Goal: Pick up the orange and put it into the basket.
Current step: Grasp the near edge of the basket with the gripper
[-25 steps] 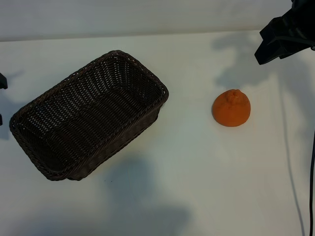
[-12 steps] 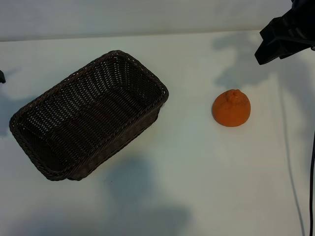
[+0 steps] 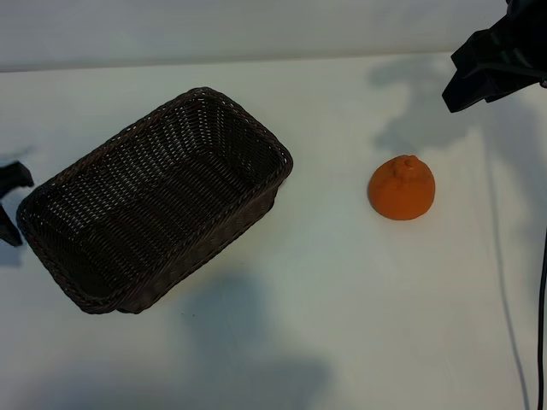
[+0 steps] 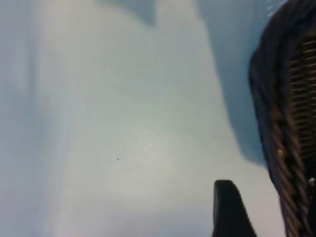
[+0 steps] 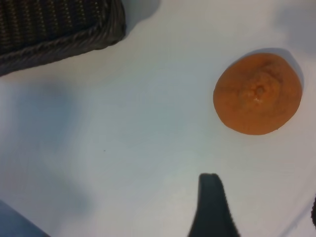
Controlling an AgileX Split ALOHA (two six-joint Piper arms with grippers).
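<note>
A white tabletop (image 3: 342, 325) seen from above carries two things. A large dark brown wicker basket (image 3: 158, 201) sits on the left half, turned at a slant so that one rounded corner points toward the far edge and the opposite one toward the near left. It holds nothing. The orange (image 3: 402, 188) rests on the tabletop well to the right of the basket, stem end up, with bare white surface between the two.

The left claw (image 3: 10, 198) shows at the far left edge of the overhead view, just beside the basket's left end. Only two dark finger parts reach into view there, and they stand apart with nothing between them. In the left wrist view one dark fingertip (image 4: 228, 210) hangs over bare tabletop close to the basket's braided rim (image 4: 276, 143).

The right claw (image 3: 491, 64) hangs at the upper right corner, above and beyond the orange and clear of it. Its jaws are partly open and grip nothing. In the right wrist view one dark finger (image 5: 212, 205) shows over the white surface, with the orange apart from it and untouched.
</note>
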